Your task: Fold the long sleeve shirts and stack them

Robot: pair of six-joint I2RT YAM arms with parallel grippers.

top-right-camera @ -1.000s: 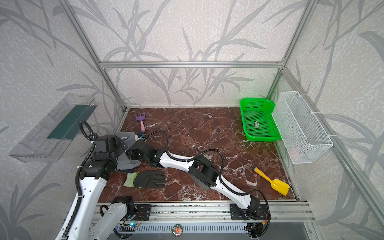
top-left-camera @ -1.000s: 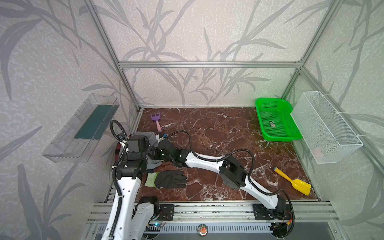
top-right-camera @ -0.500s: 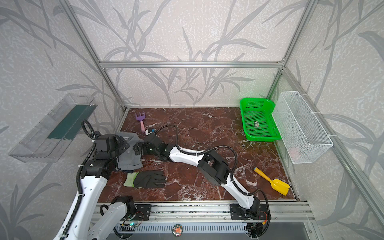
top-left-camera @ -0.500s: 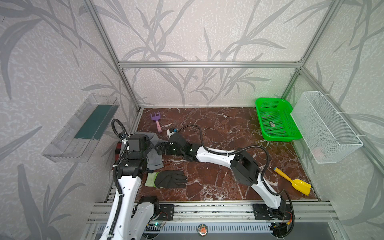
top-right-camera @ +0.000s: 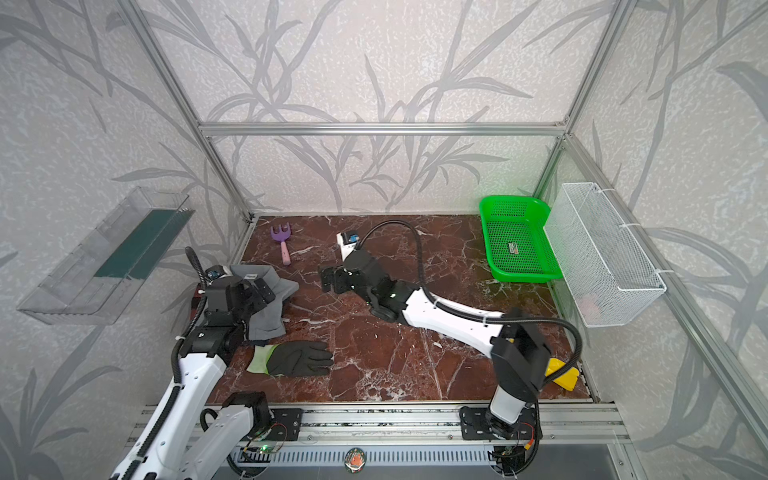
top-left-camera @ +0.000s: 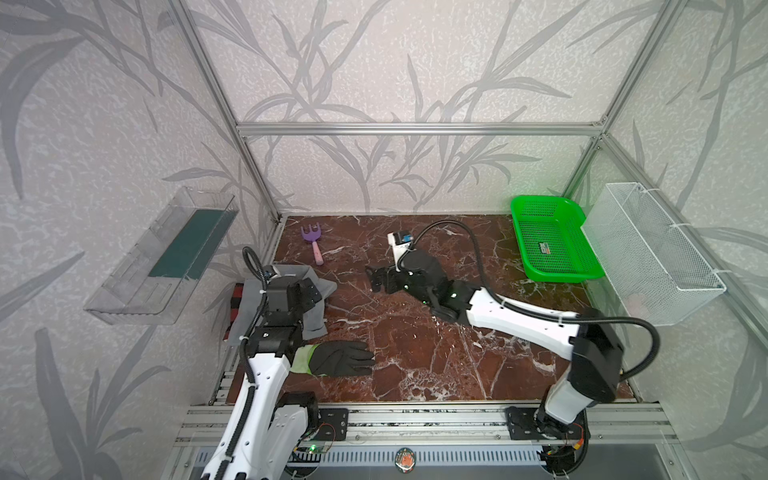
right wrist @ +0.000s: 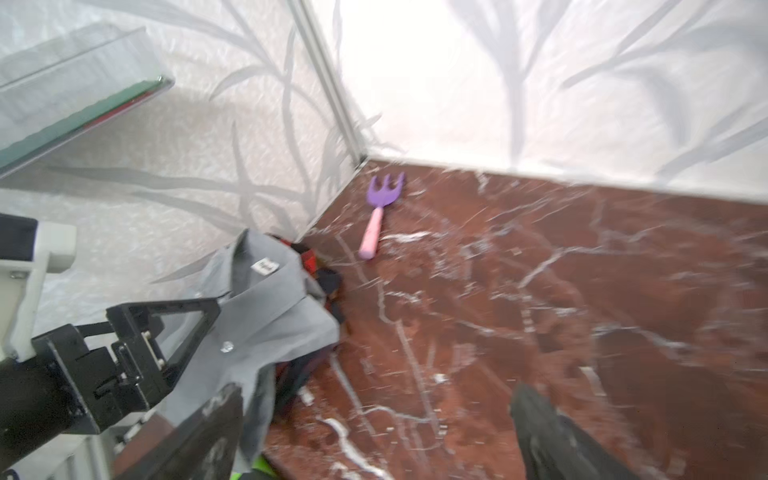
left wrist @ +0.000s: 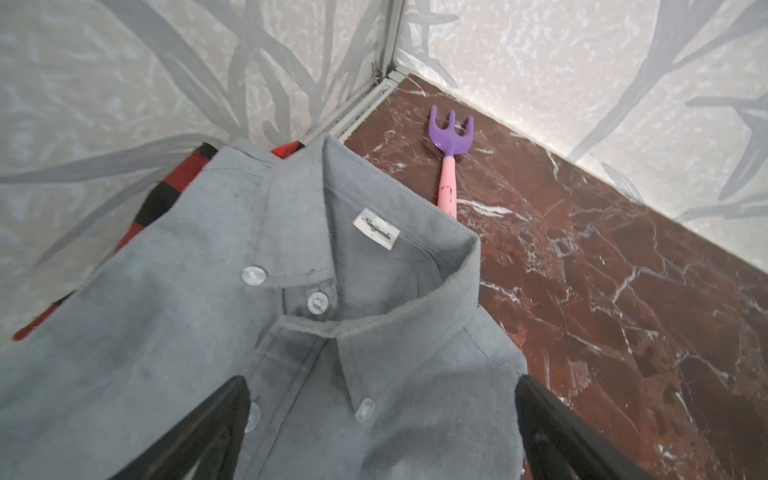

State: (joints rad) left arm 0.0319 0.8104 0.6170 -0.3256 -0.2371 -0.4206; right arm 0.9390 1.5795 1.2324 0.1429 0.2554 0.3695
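The grey shirt (top-left-camera: 316,318) lies folded by the left wall, collar and label up (left wrist: 166,311). It sits on top of the red-and-black plaid shirt (top-left-camera: 237,291), which shows only as an edge (left wrist: 164,195). My left gripper (top-left-camera: 309,291) hovers open just above the grey shirt's button placket (left wrist: 382,384), with nothing between its fingers. My right gripper (top-left-camera: 374,278) stands open over bare marble to the right of the shirts (right wrist: 376,392), apart from the cloth (right wrist: 274,307).
A black glove with a yellow-green cuff (top-left-camera: 336,359) lies in front of the shirts. A purple toy rake (top-left-camera: 313,245) lies at the back left. A green basket (top-left-camera: 552,245), a white wire basket (top-left-camera: 652,253), a yellow scoop (top-right-camera: 561,374) and a clear wall shelf (top-left-camera: 166,257) border the table.
My right gripper has opened and drawn back to the right, away from the grey shirt. The left gripper has stayed over the shirt.
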